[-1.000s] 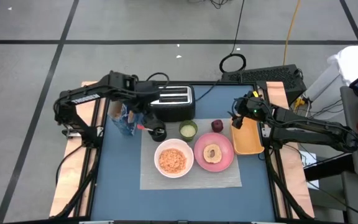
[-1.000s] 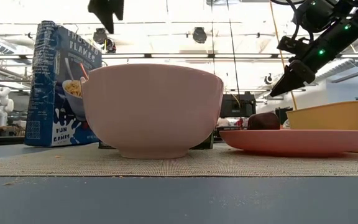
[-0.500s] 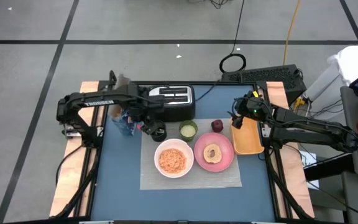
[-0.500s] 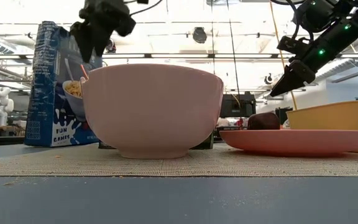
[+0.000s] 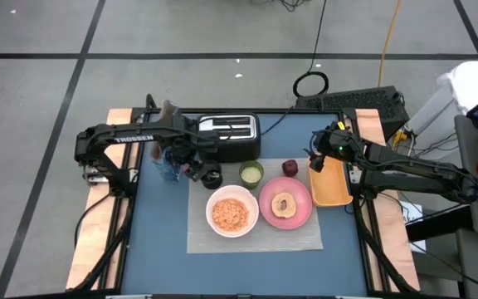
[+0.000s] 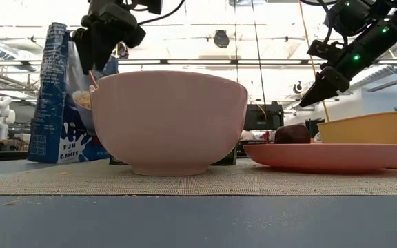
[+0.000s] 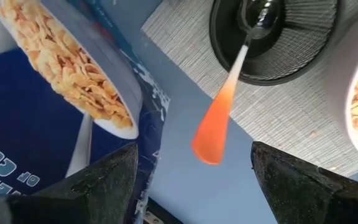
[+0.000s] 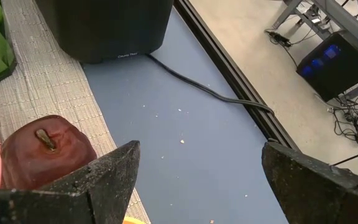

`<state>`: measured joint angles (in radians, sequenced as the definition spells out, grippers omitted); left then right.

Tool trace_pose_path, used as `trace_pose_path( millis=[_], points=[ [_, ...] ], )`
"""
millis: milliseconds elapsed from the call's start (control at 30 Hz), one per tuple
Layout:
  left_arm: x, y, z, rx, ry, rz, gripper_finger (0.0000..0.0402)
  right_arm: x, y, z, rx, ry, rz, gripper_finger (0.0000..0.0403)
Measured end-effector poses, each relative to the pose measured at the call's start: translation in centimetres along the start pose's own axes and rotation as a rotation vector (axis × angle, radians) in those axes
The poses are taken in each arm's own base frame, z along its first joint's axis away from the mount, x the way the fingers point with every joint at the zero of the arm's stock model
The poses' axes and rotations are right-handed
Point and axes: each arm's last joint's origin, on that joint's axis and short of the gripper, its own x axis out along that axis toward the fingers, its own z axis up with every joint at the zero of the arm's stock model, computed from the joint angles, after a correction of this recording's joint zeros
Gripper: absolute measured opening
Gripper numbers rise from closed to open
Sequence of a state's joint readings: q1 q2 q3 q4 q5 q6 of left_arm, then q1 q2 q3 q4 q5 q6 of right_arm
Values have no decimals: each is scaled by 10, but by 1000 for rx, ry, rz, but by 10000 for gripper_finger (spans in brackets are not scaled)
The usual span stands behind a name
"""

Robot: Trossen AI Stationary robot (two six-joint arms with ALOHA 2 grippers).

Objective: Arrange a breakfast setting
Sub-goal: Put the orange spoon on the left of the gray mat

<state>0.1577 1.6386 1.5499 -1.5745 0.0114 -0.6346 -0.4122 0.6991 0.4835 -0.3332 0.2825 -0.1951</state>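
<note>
Above the red-handled spoon [image 7: 219, 118] in the black cup [image 7: 272, 37], beside the cereal box [image 5: 167, 158], the left gripper [image 5: 191, 166] is being held spread, the right gripper [image 5: 315, 159] likewise over the tray [image 5: 330, 184].

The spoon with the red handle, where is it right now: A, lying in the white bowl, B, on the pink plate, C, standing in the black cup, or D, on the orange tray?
C: the spoon has its head inside the black cup, with the handle sticking out over the rim.
</note>
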Motion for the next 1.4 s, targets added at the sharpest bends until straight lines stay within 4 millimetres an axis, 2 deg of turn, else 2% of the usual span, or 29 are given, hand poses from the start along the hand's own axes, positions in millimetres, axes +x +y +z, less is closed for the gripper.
trace_pose_path(
  millis=[300,633,900,1400],
  points=[
    [-18,-4,4,-40,-69,-78,317,0,0,0,0,0,0,325],
    [-20,-8,11,-13,-152,-114,317,0,0,0,0,-1,0,325],
    [-20,-7,14,40,-224,-49,317,0,0,0,0,0,0,325],
    [-18,-10,9,51,-169,-82,317,0,0,0,0,0,0,325]
  ],
)
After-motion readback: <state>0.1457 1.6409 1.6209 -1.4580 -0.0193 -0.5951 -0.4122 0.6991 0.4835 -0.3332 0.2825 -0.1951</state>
